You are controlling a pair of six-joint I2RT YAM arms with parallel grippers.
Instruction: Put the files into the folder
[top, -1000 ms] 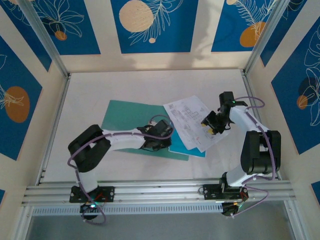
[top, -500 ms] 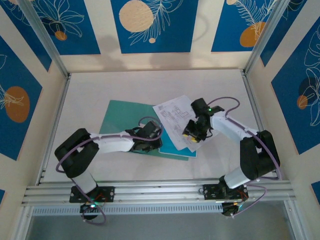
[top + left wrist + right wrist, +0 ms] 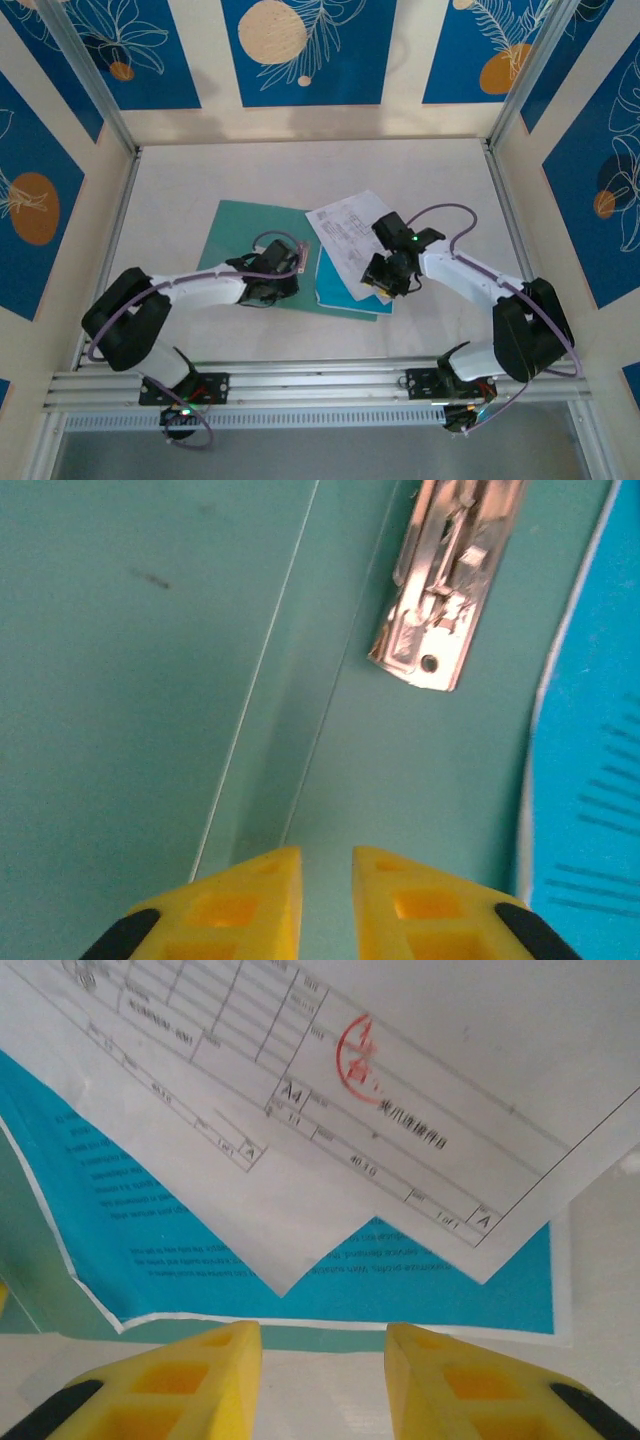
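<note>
**Both hands low over folder and papers**

On the white tabletop (image 3: 300,170), a flat teal-green rectangular paper folder (image 3: 235,235), lying open, left of centre. On its right half, a bright sky-blue paper sheet (image 3: 335,282). Over that sheet, fanned and tilted, a few thin white printed paper sheets (image 3: 345,225), reaching partly past the folder's far right edge onto the tabletop. On one white sheet, a round red stamp (image 3: 358,1052) beside a black ruled table.

Left hand (image 3: 285,272) low over the folder's inner side, at the spine crease, just short of a small shiny metal clip (image 3: 450,590). Fingers nearly together, only a thin slit between, nothing held.

Right hand (image 3: 378,278) low at the near edge of the papers. Fingers apart, nothing between them; just ahead, bare tabletop, a narrow strip of folder and the blue sheet's edge.
</note>
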